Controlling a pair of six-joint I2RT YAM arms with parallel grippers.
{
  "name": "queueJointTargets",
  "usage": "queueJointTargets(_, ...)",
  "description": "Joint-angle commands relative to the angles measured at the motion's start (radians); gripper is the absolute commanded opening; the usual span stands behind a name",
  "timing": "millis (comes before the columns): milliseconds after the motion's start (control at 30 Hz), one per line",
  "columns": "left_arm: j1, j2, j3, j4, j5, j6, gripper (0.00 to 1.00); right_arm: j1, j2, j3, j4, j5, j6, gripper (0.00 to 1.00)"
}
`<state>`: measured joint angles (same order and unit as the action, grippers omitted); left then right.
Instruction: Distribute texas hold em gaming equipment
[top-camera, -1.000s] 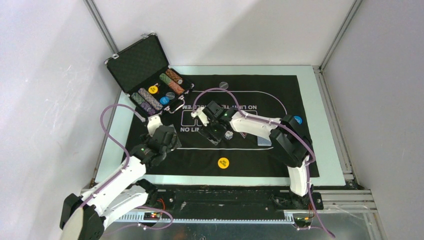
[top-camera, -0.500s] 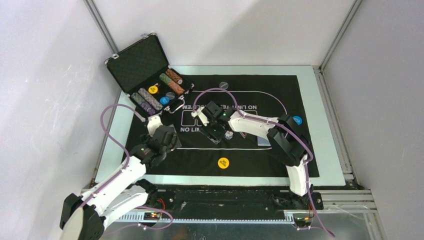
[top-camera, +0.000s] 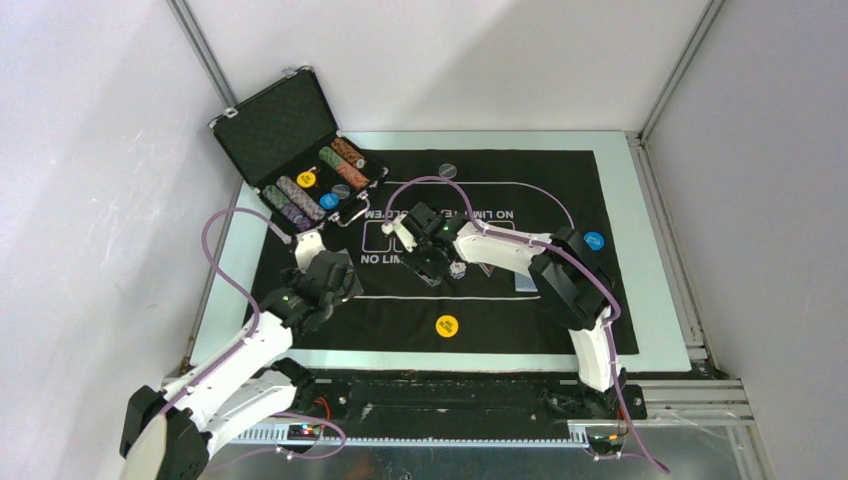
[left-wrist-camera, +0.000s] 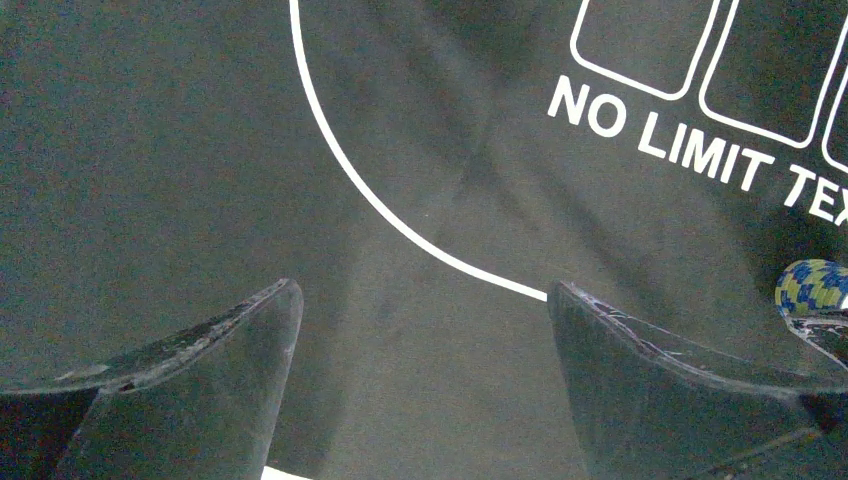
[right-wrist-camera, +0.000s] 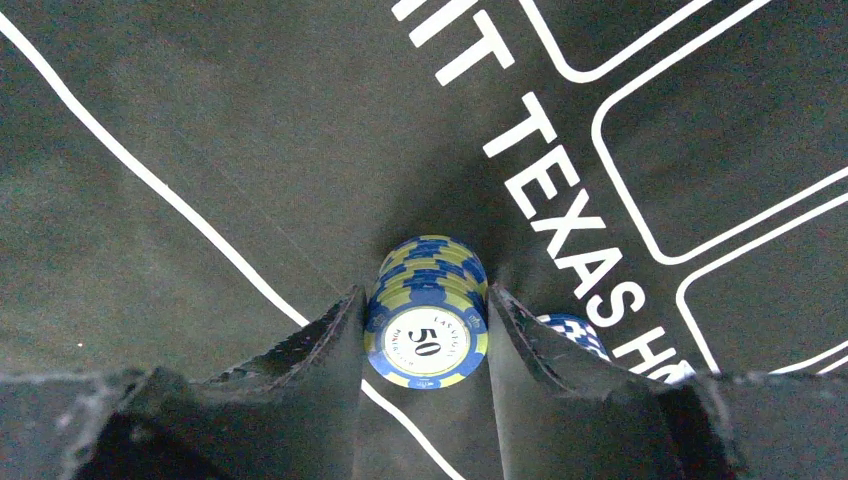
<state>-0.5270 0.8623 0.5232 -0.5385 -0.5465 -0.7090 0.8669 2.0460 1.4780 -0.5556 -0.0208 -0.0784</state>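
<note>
White capitals reading "NO LIMIT TEX" run across the upper right of the left wrist view, printed on the black mat (left-wrist-camera: 200, 150). In the right wrist view, "TEXAS" crosses the frame's centre on that mat, and "50" tops the stack of blue-and-yellow chips (right-wrist-camera: 427, 325) at lower centre. Seen from overhead, the yellow disc (top-camera: 447, 325) carries an illegible mark.

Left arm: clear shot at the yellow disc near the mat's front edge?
Probably yes: the left fingers are open and empty, and the yellow disc lies alone on bare mat, with nothing between them.
</note>
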Motion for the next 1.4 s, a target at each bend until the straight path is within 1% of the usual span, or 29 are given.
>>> queueJointTargets(0,0.005,0.003,0.012,0.006,-0.016,-0.021,1.00,0.003,-0.011,0.039,-0.011,0.011,0.008,0.33)
queueJointTargets(133,0.005,0.003,0.012,0.009,-0.014,-0.021,1.00,0.001,-0.031,0.039,-0.011,0.016,0.022,0.29)
queueJointTargets(600,0.005,-0.005,0.009,0.009,-0.012,-0.021,1.00,-0.010,-0.093,0.052,-0.001,0.019,0.048,0.26)
queueJointTargets(767,0.005,-0.007,0.009,0.008,-0.019,-0.023,1.00,-0.033,-0.094,0.093,-0.014,0.021,0.082,0.23)
queueJointTargets(900,0.005,-0.012,0.008,0.009,-0.034,-0.024,1.00,-0.083,-0.078,0.152,-0.040,0.064,0.138,0.22)
queueJointTargets(1000,0.005,-0.008,0.008,0.009,-0.047,-0.024,1.00,-0.153,-0.037,0.212,-0.069,0.077,0.196,0.22)
queueJointTargets(1067,0.005,-0.005,0.008,0.012,-0.056,-0.022,1.00,-0.198,-0.002,0.281,-0.102,0.087,0.257,0.21)
queueJointTargets(1200,0.007,0.008,0.017,0.017,-0.080,-0.018,1.00,-0.299,0.081,0.401,-0.159,0.139,0.329,0.20)
queueJointTargets(1367,0.011,0.029,0.019,0.048,-0.065,-0.008,1.00,-0.439,0.198,0.567,-0.237,0.120,0.423,0.19)
